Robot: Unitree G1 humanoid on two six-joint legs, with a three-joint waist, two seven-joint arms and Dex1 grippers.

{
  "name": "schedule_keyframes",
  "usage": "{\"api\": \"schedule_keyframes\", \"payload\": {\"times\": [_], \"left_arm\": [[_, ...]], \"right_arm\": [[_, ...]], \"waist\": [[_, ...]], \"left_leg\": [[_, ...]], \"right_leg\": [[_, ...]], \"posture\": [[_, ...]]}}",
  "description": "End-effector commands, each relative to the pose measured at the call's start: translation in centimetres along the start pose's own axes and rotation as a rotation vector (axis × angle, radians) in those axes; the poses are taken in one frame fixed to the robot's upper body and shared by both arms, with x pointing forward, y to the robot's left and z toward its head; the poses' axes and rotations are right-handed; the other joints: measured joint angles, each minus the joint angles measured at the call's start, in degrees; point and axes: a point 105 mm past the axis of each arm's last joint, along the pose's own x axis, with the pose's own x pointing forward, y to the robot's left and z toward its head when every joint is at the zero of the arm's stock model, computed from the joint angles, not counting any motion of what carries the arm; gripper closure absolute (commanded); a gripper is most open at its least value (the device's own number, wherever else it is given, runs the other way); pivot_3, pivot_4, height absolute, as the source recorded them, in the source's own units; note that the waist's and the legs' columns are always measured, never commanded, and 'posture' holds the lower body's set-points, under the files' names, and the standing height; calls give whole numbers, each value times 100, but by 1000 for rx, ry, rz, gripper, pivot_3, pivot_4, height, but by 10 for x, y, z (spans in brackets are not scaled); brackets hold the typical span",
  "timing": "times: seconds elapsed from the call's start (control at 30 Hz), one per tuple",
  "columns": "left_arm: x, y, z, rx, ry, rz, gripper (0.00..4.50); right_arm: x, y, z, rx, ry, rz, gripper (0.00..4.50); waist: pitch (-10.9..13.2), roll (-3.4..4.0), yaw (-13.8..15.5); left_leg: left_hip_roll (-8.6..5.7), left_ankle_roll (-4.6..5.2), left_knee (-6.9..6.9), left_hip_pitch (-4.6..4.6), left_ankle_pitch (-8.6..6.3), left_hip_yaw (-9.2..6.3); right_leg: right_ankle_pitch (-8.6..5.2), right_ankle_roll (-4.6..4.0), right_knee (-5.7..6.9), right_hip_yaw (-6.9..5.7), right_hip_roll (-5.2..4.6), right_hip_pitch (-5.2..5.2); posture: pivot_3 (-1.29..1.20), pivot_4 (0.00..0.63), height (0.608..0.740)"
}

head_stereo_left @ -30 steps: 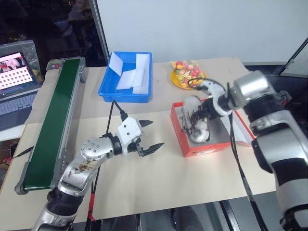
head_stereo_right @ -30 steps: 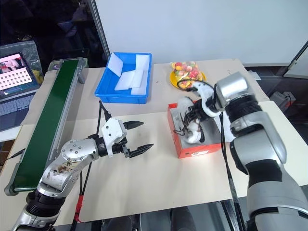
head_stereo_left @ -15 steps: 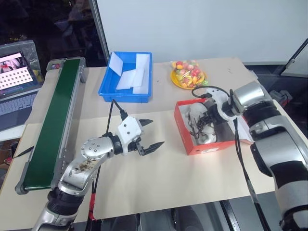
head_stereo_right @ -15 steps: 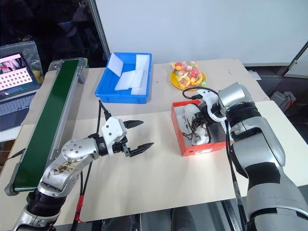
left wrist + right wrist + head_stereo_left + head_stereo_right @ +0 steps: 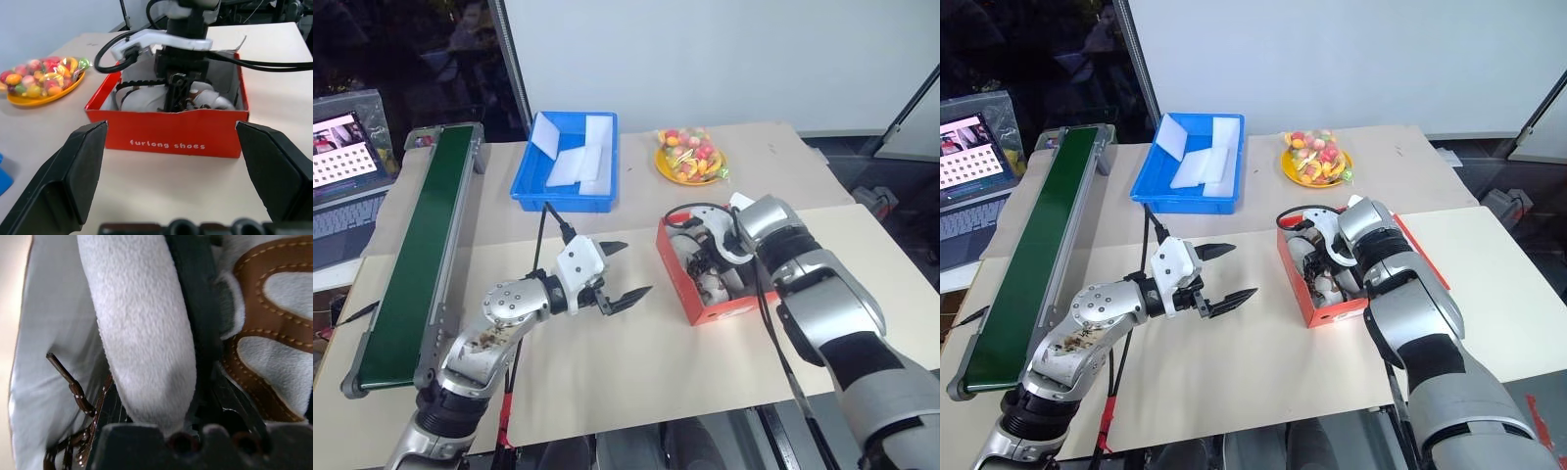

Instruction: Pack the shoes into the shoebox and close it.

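Sneakers [image 5: 161, 95], white with dark brown laces, lie inside the open red shoebox [image 5: 710, 299], which sits on the beige table [image 5: 636, 372] right of centre, near the right arm. The box is white inside, and its near red wall carries small white lettering reading "furlong shoes". Brown stitched trim shows on one shoe's grey-white suede in the right wrist view, with a loose lace end [image 5: 68, 384] trailing over the box's pale lining. The right gripper [image 5: 178, 90] reaches down into the box among the shoes; a black finger [image 5: 195, 308] is wedged between two pieces of shoe upper, and the jaws stand a little apart, but whether they grip the shoe cannot be told. The left gripper [image 5: 622, 274] hovers above the table left of the box, pointing toward it, its black fingers [image 5: 73, 171] spread wide with nothing between them. Farther off sit a blue bin [image 5: 570, 162] holding white blocks and a yellow plate of coloured sweets [image 5: 690, 157]; a green conveyor belt [image 5: 411, 255] runs along the left.
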Motion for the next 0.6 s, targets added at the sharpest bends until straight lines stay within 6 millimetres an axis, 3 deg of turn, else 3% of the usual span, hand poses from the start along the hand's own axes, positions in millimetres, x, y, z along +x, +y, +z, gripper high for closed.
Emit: {"api": "schedule_keyframes", "payload": {"times": [0.03,0.2,0.4,0.6], "left_arm": [[0,1,10,33,-23,6,0],[1,1,10,37,-23,0,0],[3,3,11,42,-27,-10,0],[4,4,10,43,-29,-11,0]], "right_arm": [[-5,-1,14,26,-85,5,1820],[-31,4,44,39,-189,15,89],[-79,1,69,75,-322,20,89],[-115,-9,71,173,-488,-9,89]], "waist": [[1,1,-6],[5,8,-35],[12,20,-64],[12,20,-5]], "left_leg": [[0,0,1,-1,0,0],[-1,-1,3,-4,1,-1],[0,0,-1,-21,0,-3],[0,1,1,-40,-1,-7]], "right_leg": [[0,0,0,0,0,-1],[0,0,10,1,0,-6],[0,0,12,2,0,-24],[0,0,-3,-5,-1,-25]], "posture": [[0,150,740],[0,150,740],[0,150,740],[0,150,740]]}}
